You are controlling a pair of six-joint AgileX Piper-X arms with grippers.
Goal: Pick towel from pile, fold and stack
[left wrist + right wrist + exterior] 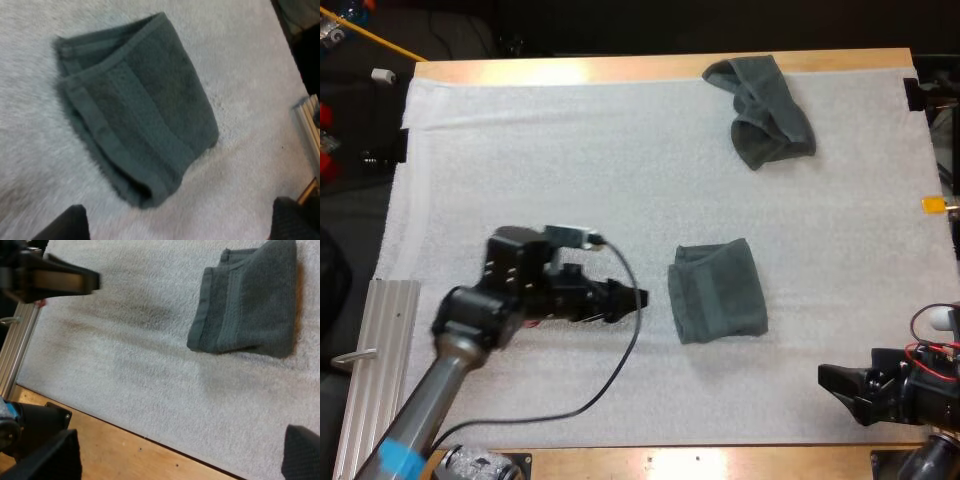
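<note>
A folded dark grey-green towel (718, 292) lies flat on the white mat, a little right of centre. A crumpled towel (765, 110) of the same colour sits at the mat's far right side. My left gripper (640, 298) hovers just left of the folded towel and points at it. In the left wrist view its fingers (65, 225) stand wide apart, short of the folded towel (140, 110), with nothing between them. My right gripper (828, 380) rests near the mat's front right edge, open (180, 435), with the folded towel (250, 305) well ahead of it.
An aluminium rail (380, 350) lies along the mat's front left edge. The wooden table edge (150, 455) runs just under my right gripper. Bare white mat (570, 150) spreads between the two towels and across the far left.
</note>
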